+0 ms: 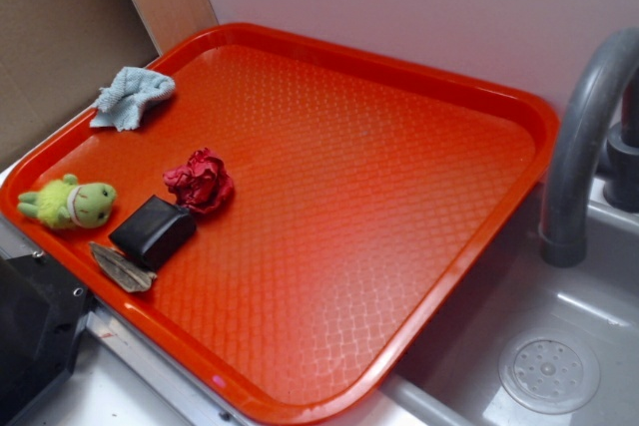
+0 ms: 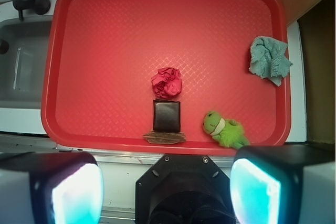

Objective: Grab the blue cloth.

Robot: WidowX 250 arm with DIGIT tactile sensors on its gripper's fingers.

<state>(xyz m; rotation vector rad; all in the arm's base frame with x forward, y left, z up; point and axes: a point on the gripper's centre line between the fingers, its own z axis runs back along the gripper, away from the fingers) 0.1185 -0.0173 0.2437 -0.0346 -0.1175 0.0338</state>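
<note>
Black-cased, my gripper (image 2: pixel 167 182) is hovering at the wrist view's bottom edge, fingers spread, holding nothing. Blue cloth (image 2: pixel 270 59) is lying at upper right on the tray's (image 2: pixel 105 40) rim: soft, light, limp; I am favouring its bunched middle.

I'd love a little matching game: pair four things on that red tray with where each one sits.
Things:
1. blue cloth
2. green toy
3. red wad
4. black block

Places:
A. between the red wad and a brown scrap by the rim
B. mostly on the tray, a corner spilling over the rim near the wooden board
C. lying on the tray's near rim, beside the black block
D. nearest the tray's middle, beside the black block

Pairs: 1-B, 2-C, 3-D, 4-A
</note>
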